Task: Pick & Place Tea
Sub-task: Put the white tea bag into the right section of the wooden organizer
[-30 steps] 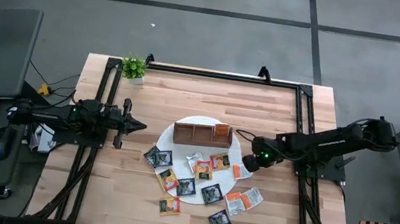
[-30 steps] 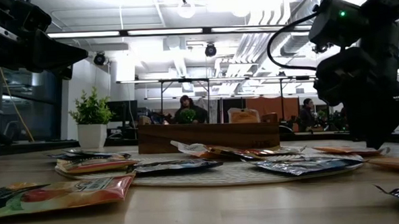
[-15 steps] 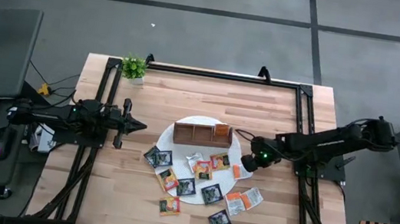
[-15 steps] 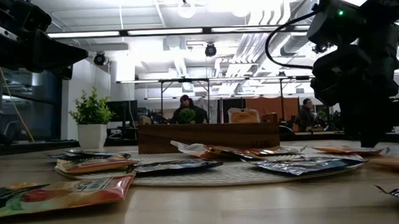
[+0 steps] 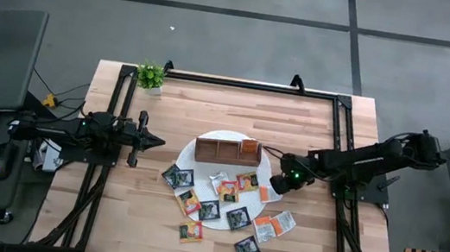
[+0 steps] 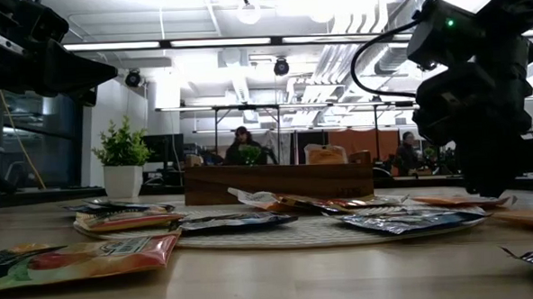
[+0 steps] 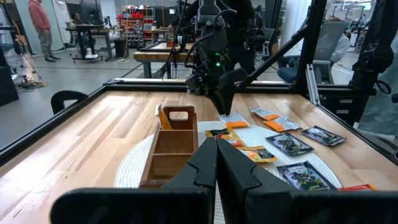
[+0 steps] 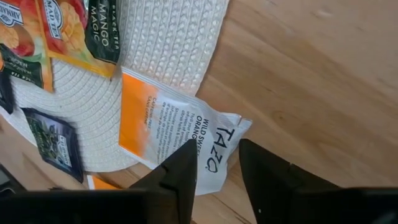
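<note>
A white-and-orange tea sachet (image 8: 168, 118) lies flat, its orange half on the round white mat (image 5: 206, 137) and its white end (image 8: 217, 146) on the bare wood at the mat's right edge. My right gripper (image 8: 217, 155) slants down over that white end, fingers apart, one on each side of the printed name. Several more tea sachets (image 5: 232, 201) lie on the mat's near part. My left gripper (image 5: 157, 141) waits level at the table's left, shut and holding nothing. My right gripper stands over the sachet's white end (image 8: 233, 134), coming from above and slanting in from the table's right. One finger (image 8: 183, 165) covers part of the sachet. Whether the fingertips touch it I cannot tell. The sachet lies flat.
A brown wooden box (image 5: 228, 150) with three compartments stands on the mat's far part. Loose sachets (image 5: 274, 226) lie on the wood near the front edge. A small potted plant (image 5: 151, 75) stands at the far left corner. Black frame rails run along the table's sides.
My right gripper has edged a little toward the table's left, over the sachet's white end.
</note>
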Controlling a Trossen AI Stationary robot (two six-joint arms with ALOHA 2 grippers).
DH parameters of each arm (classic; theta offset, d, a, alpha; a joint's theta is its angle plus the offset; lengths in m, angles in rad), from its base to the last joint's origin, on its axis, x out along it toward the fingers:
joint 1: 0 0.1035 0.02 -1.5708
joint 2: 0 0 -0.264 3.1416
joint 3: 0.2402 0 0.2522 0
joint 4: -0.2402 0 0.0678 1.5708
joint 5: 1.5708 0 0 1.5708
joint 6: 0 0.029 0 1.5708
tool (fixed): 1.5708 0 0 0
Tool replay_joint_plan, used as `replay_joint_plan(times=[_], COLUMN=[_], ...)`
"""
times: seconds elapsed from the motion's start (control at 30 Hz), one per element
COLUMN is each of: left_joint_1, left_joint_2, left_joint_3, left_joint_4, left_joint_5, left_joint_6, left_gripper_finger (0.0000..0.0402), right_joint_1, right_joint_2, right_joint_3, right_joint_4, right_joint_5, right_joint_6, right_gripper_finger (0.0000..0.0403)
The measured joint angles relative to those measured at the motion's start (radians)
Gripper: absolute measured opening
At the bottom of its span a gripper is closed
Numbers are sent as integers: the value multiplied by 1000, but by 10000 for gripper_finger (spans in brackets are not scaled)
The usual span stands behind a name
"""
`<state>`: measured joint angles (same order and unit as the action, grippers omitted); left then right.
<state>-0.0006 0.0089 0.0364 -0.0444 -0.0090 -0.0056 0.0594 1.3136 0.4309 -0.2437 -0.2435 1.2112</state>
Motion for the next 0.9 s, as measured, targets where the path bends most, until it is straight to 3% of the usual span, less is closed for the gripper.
replay_joint_plan(times=[0.5,0.9], left_joint_1=[0,0], left_joint_2=[0,0], left_joint_3=[0,0], left_joint_4=[0,0], left_joint_5=[0,-1], left_joint_6=[0,0], left_gripper_finger=[1,1], right_joint_1=[0,-13], right_joint_2=[0,-33], right_joint_3=[-2,-2], right_joint_4=[-16,-19], right_joint_5=[9,35], right_joint_6=[-50,-95], right_gripper_finger=[8,1])
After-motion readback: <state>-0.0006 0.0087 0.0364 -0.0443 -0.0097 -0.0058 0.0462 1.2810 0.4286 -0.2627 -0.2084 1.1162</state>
